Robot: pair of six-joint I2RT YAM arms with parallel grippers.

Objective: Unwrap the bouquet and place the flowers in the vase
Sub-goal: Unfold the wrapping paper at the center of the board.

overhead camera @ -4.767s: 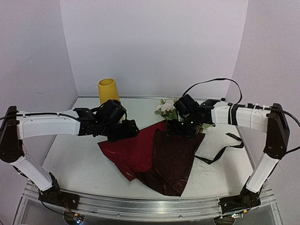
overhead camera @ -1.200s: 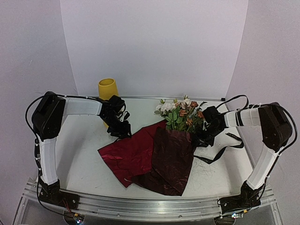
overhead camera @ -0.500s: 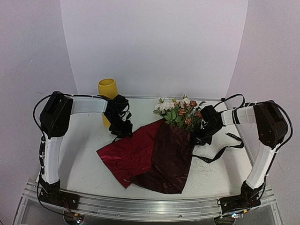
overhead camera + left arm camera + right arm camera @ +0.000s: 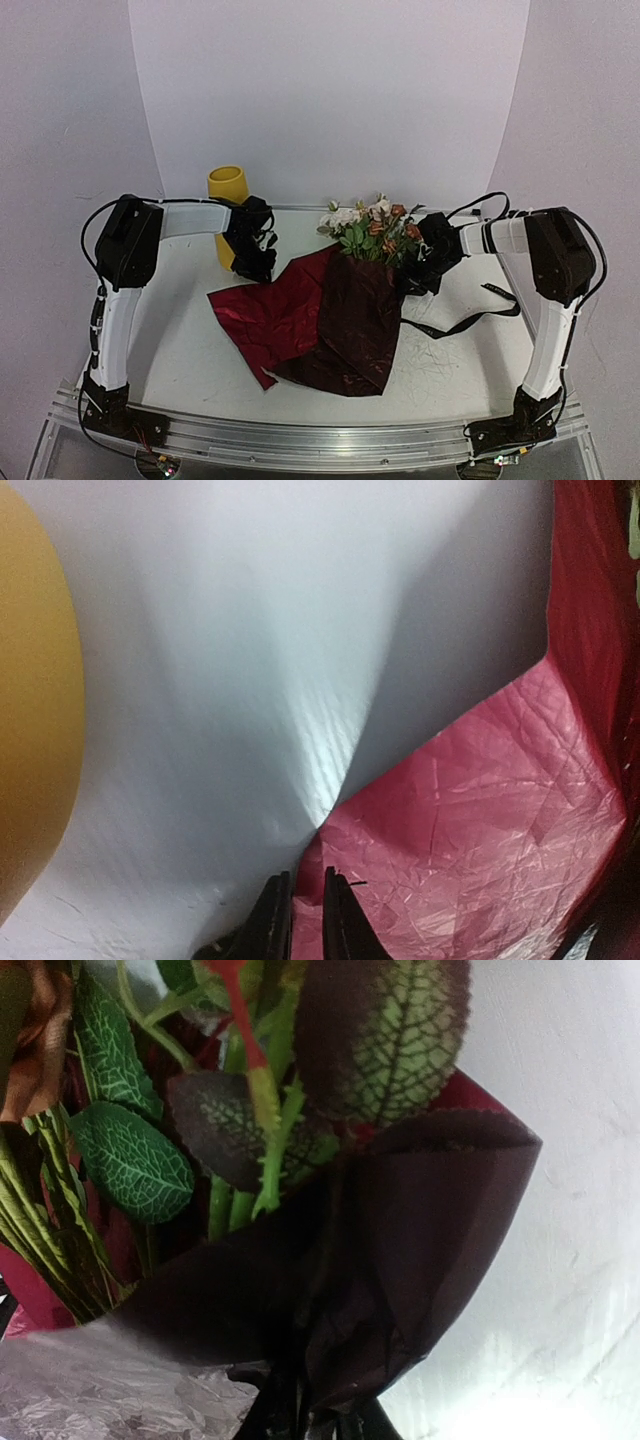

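The bouquet lies mid-table, its dark red wrapping paper [image 4: 340, 320] spread open and partly folded over the stems. The flowers [image 4: 370, 228] stick out of the paper's far end; green stems [image 4: 240, 1160] and leaves show close up in the right wrist view. My left gripper [image 4: 258, 265] is shut on the paper's far left edge [image 4: 330, 855], its tips [image 4: 305, 920] pinching that edge right beside the yellow vase [image 4: 228, 190]. At the bundle's right side, my right gripper [image 4: 415, 275] is shut on a fold of the dark paper [image 4: 400, 1260], with its tips [image 4: 305, 1415] buried in it.
A loose black ribbon [image 4: 470, 318] trails on the white table [image 4: 170, 330] right of the paper. The vase [image 4: 35, 730] fills the left edge of the left wrist view. White walls close in the back and both sides.
My left gripper has closed on the paper's edge and drawn slightly toward the vase. The right gripper has shifted the flowers and paper a little left and back.
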